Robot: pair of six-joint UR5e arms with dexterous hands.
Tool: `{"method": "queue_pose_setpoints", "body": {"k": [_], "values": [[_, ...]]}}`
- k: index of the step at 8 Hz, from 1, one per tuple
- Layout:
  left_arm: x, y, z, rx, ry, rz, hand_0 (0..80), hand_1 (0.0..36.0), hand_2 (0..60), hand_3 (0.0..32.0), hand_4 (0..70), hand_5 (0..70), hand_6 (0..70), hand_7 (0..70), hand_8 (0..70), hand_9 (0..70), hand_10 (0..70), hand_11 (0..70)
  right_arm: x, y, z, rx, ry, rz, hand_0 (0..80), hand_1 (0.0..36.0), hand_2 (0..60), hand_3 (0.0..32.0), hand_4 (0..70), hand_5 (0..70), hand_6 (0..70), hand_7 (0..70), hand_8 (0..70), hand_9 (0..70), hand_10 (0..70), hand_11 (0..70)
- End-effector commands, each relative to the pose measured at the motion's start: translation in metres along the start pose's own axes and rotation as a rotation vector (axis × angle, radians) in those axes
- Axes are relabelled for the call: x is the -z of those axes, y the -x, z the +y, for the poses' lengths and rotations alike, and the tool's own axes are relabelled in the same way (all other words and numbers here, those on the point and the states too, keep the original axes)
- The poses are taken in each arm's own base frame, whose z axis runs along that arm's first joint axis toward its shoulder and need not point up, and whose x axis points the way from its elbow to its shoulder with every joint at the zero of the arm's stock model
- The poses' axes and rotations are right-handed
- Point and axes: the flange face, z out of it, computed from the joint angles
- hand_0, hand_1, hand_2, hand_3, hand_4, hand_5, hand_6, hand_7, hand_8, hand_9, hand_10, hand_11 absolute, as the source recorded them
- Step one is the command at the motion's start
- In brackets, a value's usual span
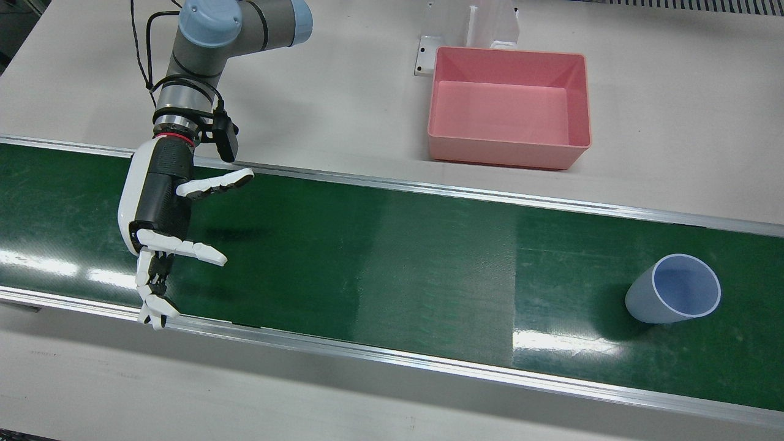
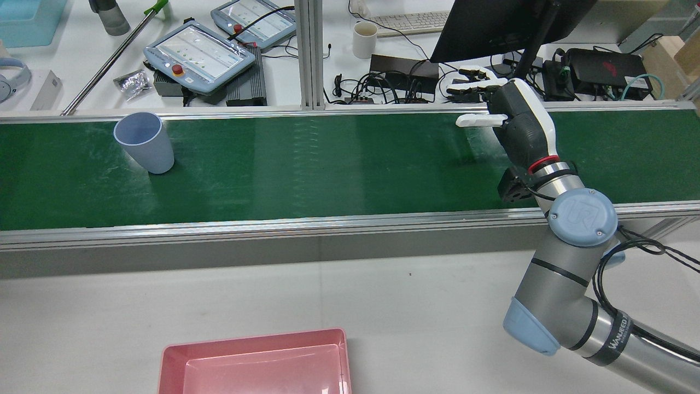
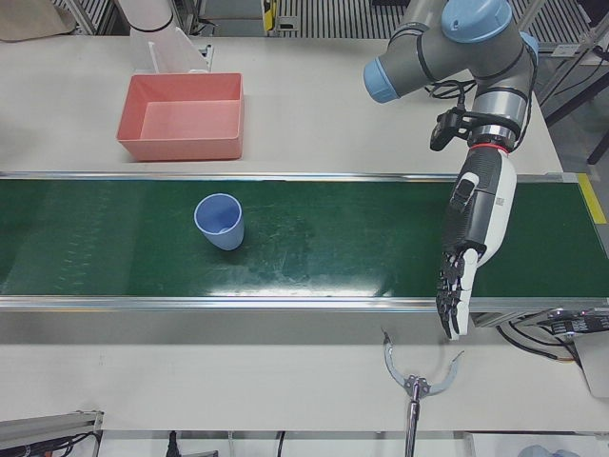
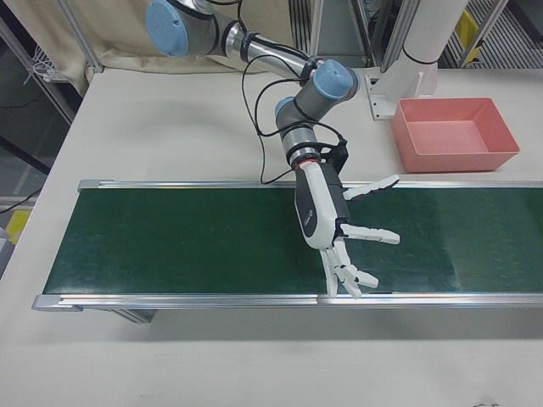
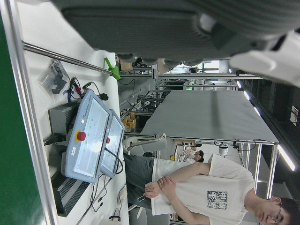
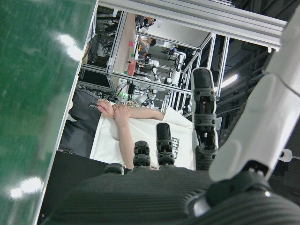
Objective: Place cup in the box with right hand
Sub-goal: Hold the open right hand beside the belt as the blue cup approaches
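A pale blue cup point(image 1: 674, 297) stands upright, mouth up, on the green belt point(image 1: 392, 269). It also shows in the rear view point(image 2: 143, 142) and the left-front view point(image 3: 220, 221). The pink box point(image 1: 502, 153) sits empty on the white table behind the belt, seen also in the rear view point(image 2: 251, 335) and the right-front view point(image 4: 458, 157). My right hand point(image 1: 159, 226) is open with fingers spread above the belt, far from the cup and holding nothing. My left hand point(image 3: 466, 248) hangs open over the belt, well to the side of the cup.
A white pedestal point(image 1: 484, 24) stands just behind the box. Aluminium rails point(image 1: 429, 184) edge the belt. Beyond the belt on the operators' side are teach pendants point(image 2: 197, 54), a mug point(image 2: 365, 39), cables and a monitor point(image 2: 492, 22). A metal hook tool point(image 3: 415, 381) lies near the front edge.
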Motion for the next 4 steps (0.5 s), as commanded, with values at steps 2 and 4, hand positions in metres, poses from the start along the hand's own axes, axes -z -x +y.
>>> {"method": "queue_pose_setpoints", "body": {"k": [2,4], "values": [[0.0,0.0,0.0,0.0,-0.001,-0.001,0.0,0.0,0.0,0.0,0.0,0.0,0.0,0.0,0.0,0.0,0.0,0.0,-0.002,0.054,-0.05,0.027,-0.033,0.055,49.3,6.3,0.4,3.4,59.3,2.0,5.3,34.7,5.9,12.6,0.0,0.0],[0.0,0.0,0.0,0.0,-0.001,-0.001,0.0,0.0,0.0,0.0,0.0,0.0,0.0,0.0,0.0,0.0,0.0,0.0,0.023,0.091,-0.1,-0.001,-0.098,0.053,49.6,7.0,0.0,4.8,49.3,2.9,5.1,31.8,6.6,12.1,0.1,0.6]]}}
